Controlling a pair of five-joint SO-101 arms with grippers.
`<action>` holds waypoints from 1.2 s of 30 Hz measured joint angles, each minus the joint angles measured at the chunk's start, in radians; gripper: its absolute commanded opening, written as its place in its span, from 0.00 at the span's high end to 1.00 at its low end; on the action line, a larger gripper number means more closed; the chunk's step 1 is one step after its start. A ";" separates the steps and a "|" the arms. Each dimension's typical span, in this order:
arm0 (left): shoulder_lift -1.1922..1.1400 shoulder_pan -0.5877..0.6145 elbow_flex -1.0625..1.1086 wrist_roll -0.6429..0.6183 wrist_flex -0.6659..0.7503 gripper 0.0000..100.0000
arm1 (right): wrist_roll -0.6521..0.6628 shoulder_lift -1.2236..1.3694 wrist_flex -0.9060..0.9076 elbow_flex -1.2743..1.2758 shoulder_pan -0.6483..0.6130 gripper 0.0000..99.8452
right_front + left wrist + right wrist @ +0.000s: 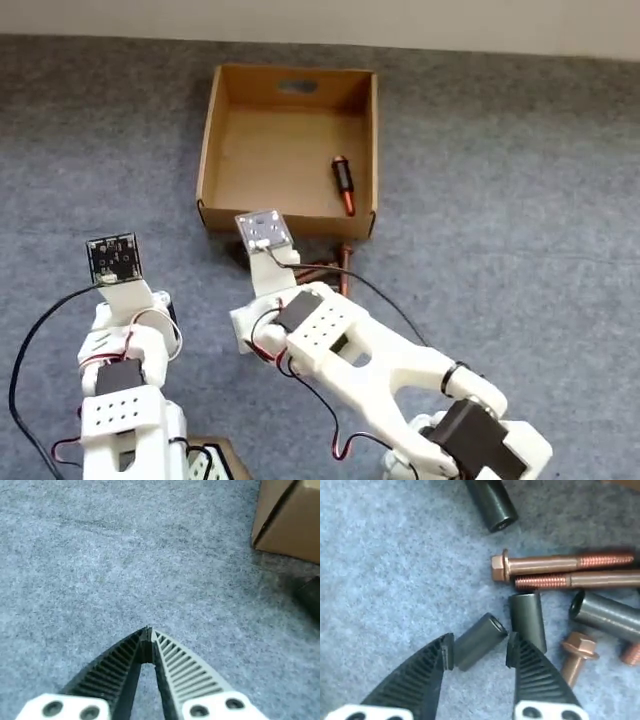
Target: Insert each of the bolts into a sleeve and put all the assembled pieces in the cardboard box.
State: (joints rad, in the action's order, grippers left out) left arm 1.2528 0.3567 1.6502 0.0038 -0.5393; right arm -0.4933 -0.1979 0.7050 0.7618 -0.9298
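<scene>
Metal by the look of it — the dark sleeve [476,639] should be rigid, smooth, dense for its size and apt to roll. It lies on the grey carpet [380,570] just in front of the cardboard box [210,140], which holds 1 assembled piece [343,185]. The right gripper [480,652] is spread, jaws flanking that sleeve, not yet pinching. The left gripper [147,635] is pressed together over bare carpet. Best hold, I judge — across the mid-barrel, bore left free for a copper bolt [555,564].

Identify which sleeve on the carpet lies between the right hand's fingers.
The short dark sleeve, lying aslant between the right hand's fingertips. The other three sleeves lie outside them, near the copper bolts.
</scene>
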 measured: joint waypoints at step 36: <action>0.000 0.000 0.000 0.000 0.000 0.99 | 0.087 0.374 0.364 -0.391 0.012 0.99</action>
State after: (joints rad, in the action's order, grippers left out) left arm 1.2528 0.3567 1.6502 0.0038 -0.5393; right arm -0.4058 0.1765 1.0687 0.3705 -0.9175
